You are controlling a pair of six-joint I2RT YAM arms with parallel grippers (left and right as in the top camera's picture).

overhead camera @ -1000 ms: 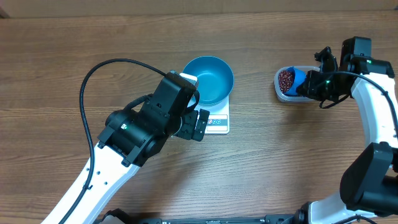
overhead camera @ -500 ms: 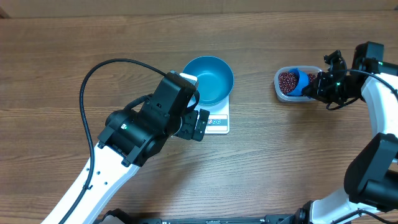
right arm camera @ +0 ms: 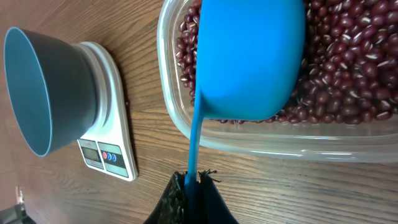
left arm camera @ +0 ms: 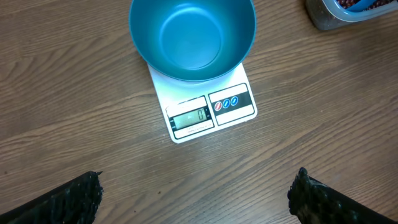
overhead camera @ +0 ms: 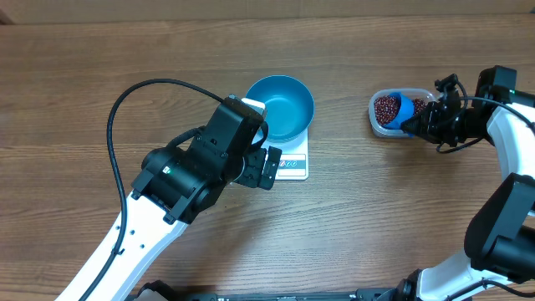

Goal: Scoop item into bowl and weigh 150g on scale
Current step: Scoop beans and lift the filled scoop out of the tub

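The empty blue bowl sits on the white scale; the left wrist view shows both, the bowl and the scale. Dark red-brown beans fill a clear tub at right. My right gripper is shut on the thin handle of a small blue scoop, whose cup rests in the tub among the beans. I can see only the cup's outer side. My left gripper hangs open just in front of the scale, its fingers wide apart and empty.
A black cable loops over the table left of the bowl. The left arm's body covers the table's front left. Bare wood lies between the scale and the tub.
The right wrist has swung right and a little toward the front, the scoop's cup staying in the tub. The left arm, bowl and scale have not moved.
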